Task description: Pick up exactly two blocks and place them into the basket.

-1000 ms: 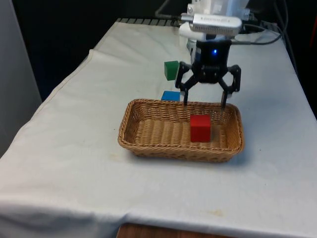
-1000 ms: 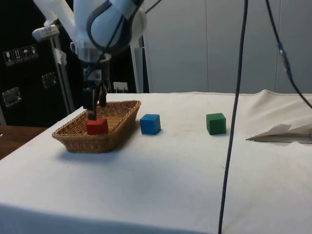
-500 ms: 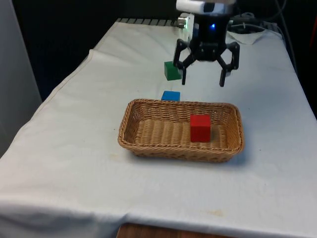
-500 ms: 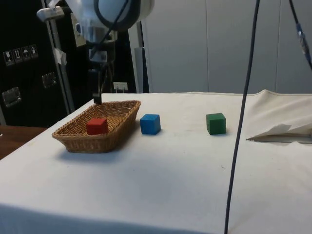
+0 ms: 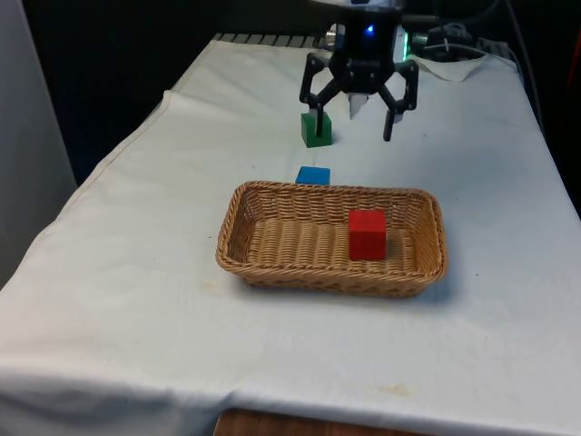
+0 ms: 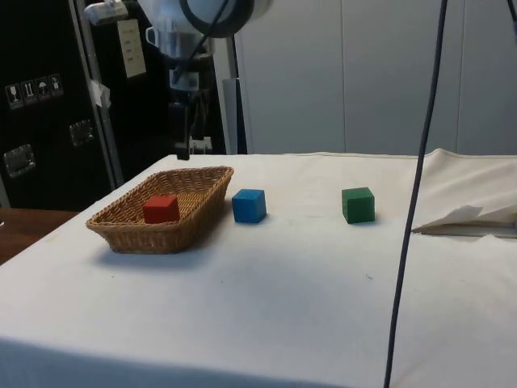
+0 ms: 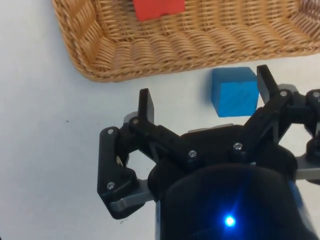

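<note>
A red block lies inside the wicker basket. A blue block sits on the cloth just behind the basket's far rim. A green block stands farther back. My gripper hangs open and empty, high above the cloth beyond the basket, mostly to the right of the green block in the front view. In the wrist view the blue block lies close to one finger.
A folded white cloth lies at the table's far end near the robot's base. A cable hangs across the side view. Bare white cloth stretches in front of the basket.
My open gripper has risen out of the basket and drawn back towards the robot and the front view's left, leaving the red block lying in the basket.
</note>
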Tool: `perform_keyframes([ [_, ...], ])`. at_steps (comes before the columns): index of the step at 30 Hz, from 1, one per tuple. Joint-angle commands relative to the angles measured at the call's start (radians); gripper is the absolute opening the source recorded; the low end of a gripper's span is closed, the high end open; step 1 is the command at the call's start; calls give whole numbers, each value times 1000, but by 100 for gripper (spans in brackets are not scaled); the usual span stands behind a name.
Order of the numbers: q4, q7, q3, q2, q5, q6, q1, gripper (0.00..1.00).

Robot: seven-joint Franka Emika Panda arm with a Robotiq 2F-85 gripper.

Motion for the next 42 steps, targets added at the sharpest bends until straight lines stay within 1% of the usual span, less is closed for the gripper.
perform_keyframes([
  [1, -11, 0, -7, -10, -9, 0, 1, 100],
  [3, -19, -6, -13, -14, -8, -1, 0, 100],
  [4, -12, -7, -10, -7, 0, 0, 0, 100],
  [5, -25, -11, -20, -18, -7, -1, -1, 100],
  [12, -49, -33, -48, -31, -3, -2, -1, 100],
  [13, -43, -32, -48, -25, 0, 0, 0, 100],
  [14, -51, -34, -51, -33, -3, -3, -2, 100],
  [17, -63, -37, -63, -38, -2, -4, -2, 100],
  [22, -81, -36, -75, -40, 1, -3, -2, 100],
  [23, -72, -35, -73, -33, 0, 0, -1, 100],
  [24, -85, -36, -76, -40, 1, -3, -2, 100],
  [29, -107, -32, -87, -38, 4, -3, -2, 100],
  [31, -103, -32, -88, -33, 3, 0, -1, 100],
  [33, -124, -30, -90, -36, 12, 3, -4, 100],
  [39, -142, -24, -90, -22, 31, 13, -7, 100],
  [40, -142, -19, -95, -23, 22, 5, -3, 100],
  [41, -144, -23, -89, -15, 42, 16, -9, 100],
  [42, -144, -24, -89, -10, 49, 18, -9, 100],
])
